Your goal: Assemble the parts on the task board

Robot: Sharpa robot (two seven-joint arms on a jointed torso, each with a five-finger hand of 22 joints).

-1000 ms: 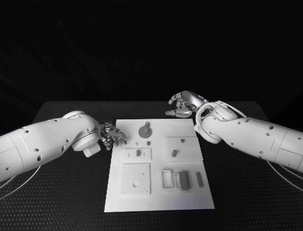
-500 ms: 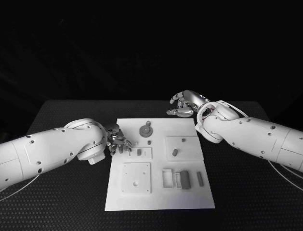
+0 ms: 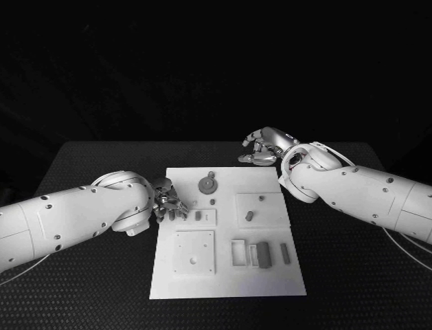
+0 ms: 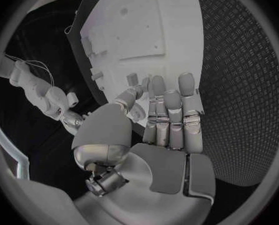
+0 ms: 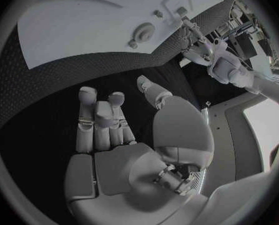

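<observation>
The white task board [image 3: 226,275] lies in the middle of the black table. On it are a round grey part [image 3: 208,185], a small peg [image 3: 213,202], a short part in a small plate [image 3: 198,216], another on a square block [image 3: 248,216], and two dark bars [image 3: 263,254] at the near right. My left hand [image 3: 166,203] hovers at the board's left edge beside the small plate, fingers closed [image 4: 171,110], most likely on a small part. My right hand [image 3: 262,148] hangs over the table past the board's far right corner, fingers loosely bent [image 5: 102,120], with nothing in it.
A white square plate [image 3: 194,254] and a narrow white frame [image 3: 238,253] sit on the board's near half. Black table [image 3: 354,275] surrounds the board on all sides. The right wrist view shows the board [image 5: 83,30] and the round part [image 5: 143,33] beyond my fingers.
My left arm has swung in towards the board, bringing the hand from beside its left edge to just over that edge. The right hand has barely moved.
</observation>
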